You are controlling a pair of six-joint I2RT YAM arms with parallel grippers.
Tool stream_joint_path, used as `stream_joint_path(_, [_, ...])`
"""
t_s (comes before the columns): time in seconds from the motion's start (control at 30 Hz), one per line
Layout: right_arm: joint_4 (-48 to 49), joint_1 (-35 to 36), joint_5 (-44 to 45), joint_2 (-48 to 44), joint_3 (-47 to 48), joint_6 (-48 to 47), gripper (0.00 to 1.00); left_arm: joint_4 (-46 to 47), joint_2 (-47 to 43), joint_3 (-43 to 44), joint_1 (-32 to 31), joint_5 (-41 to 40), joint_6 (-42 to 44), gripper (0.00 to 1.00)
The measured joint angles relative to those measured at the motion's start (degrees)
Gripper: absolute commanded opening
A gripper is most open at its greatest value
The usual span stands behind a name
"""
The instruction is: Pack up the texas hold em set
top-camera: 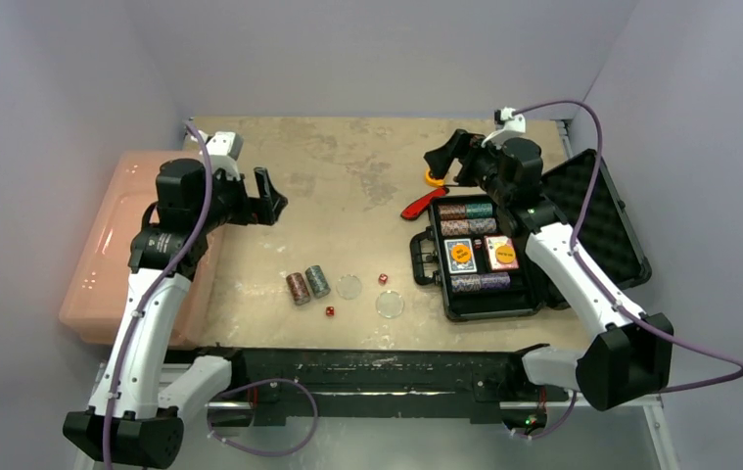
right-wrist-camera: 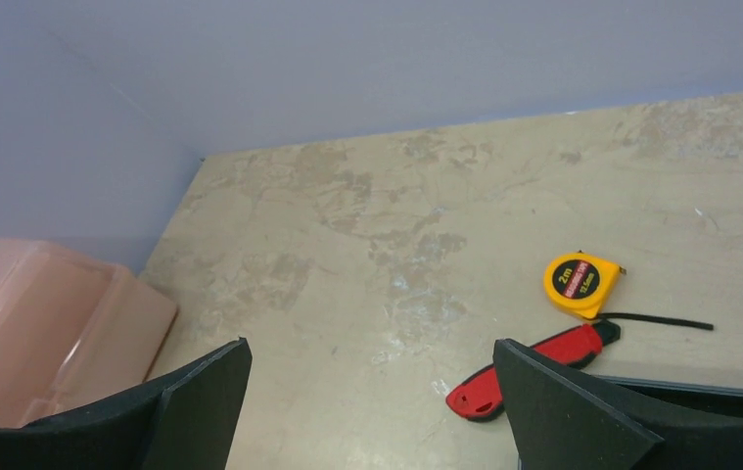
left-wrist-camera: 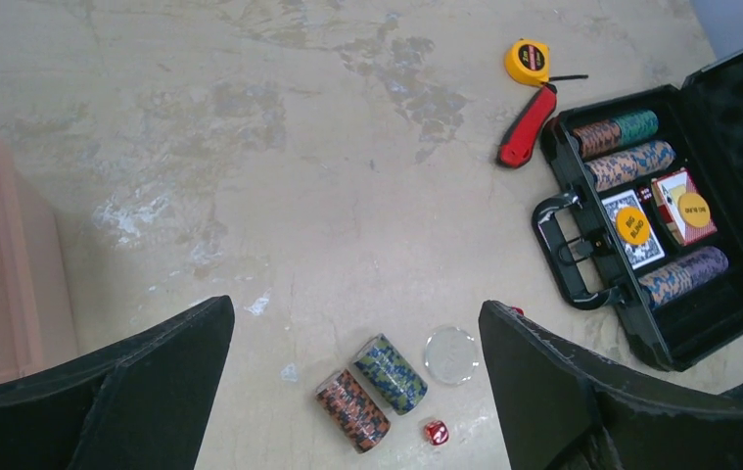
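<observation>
The black case [top-camera: 489, 311] lies open at the right, its foam lid [top-camera: 597, 220] to its right. It holds three chip rolls [top-camera: 465, 211] and two card decks [top-camera: 459, 255]. Two loose chip rolls [top-camera: 298, 288] [left-wrist-camera: 352, 409], two clear discs [top-camera: 348, 286] and two red dice [top-camera: 383, 278] lie on the table in the middle. My left gripper [top-camera: 269, 196] [left-wrist-camera: 355, 308] is open and empty, high above the loose rolls. My right gripper [top-camera: 445, 157] [right-wrist-camera: 369, 345] is open and empty, raised above the case's far left corner.
A pink plastic bin [top-camera: 127, 245] stands at the table's left edge. A yellow tape measure [top-camera: 434, 178] [right-wrist-camera: 582, 284] and a red-handled tool [top-camera: 416, 207] [right-wrist-camera: 534, 367] lie just beyond the case. The case handle [top-camera: 424, 257] points towards the loose pieces.
</observation>
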Motion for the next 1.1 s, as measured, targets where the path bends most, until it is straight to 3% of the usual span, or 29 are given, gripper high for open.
stream_joint_path(0.27, [-7.39, 1.2, 1.6, 0.35, 1.6, 0.0, 0.99, -2.05, -1.27, 0.0, -6.43, -3.93, 2.78, 0.92])
stream_joint_path(0.7, [-16.68, 4.39, -0.37, -0.81, 4.96, -1.4, 0.99, -3.08, -1.25, 0.0, -8.55, -5.11, 3.13, 0.86])
stream_joint_path(1.1, [-22.99, 15.17, 1.44, -0.61, 5.4, -0.98, 0.99, -4.7, -1.14, 0.02, -8.79, -9.18, 2.99, 0.8])
